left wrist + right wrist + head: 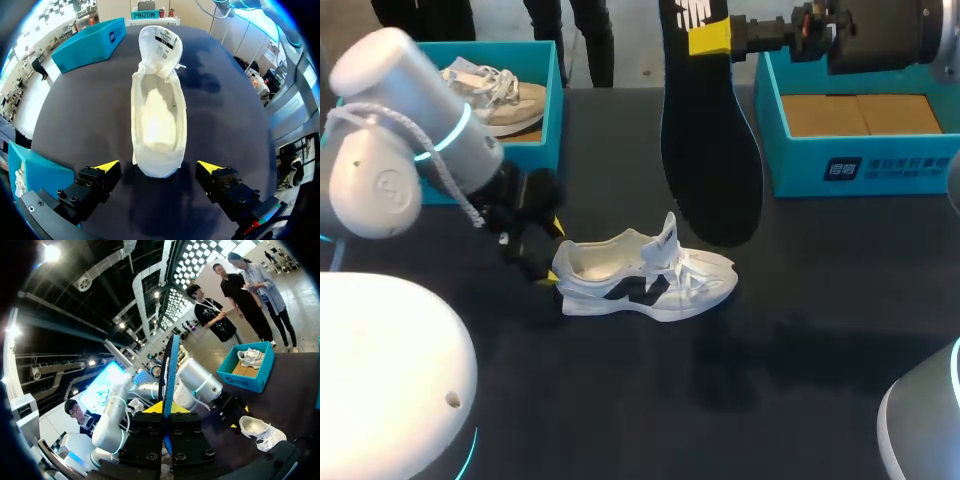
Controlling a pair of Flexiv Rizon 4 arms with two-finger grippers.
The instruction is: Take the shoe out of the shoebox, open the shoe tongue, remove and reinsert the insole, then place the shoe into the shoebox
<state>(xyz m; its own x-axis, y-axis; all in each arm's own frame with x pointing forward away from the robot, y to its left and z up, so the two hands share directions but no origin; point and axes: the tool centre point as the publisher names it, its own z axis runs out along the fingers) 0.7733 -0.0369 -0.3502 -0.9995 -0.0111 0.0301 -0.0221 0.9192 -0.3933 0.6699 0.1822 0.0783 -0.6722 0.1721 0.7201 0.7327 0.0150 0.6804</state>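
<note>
A white shoe (645, 278) with a black logo lies on its sole on the dark table, its tongue (161, 45) pulled up and its inside bare. My left gripper (545, 255) is open at the heel, which sits between the spread fingers (157, 167) without touching them. High over the table's far side, my right gripper (710, 38) is shut on the top of a black insole (708, 150), which hangs down above the shoe's toe. In the right wrist view the insole (169, 385) shows edge-on between the pressed fingers (165, 412), with the shoe (261, 430) far below.
A teal shoebox (860, 165) with a bare cardboard floor stands at the back right. Another teal box (556, 90) at the back left holds a beige shoe (505, 95). Dark table stretches in front of the white shoe.
</note>
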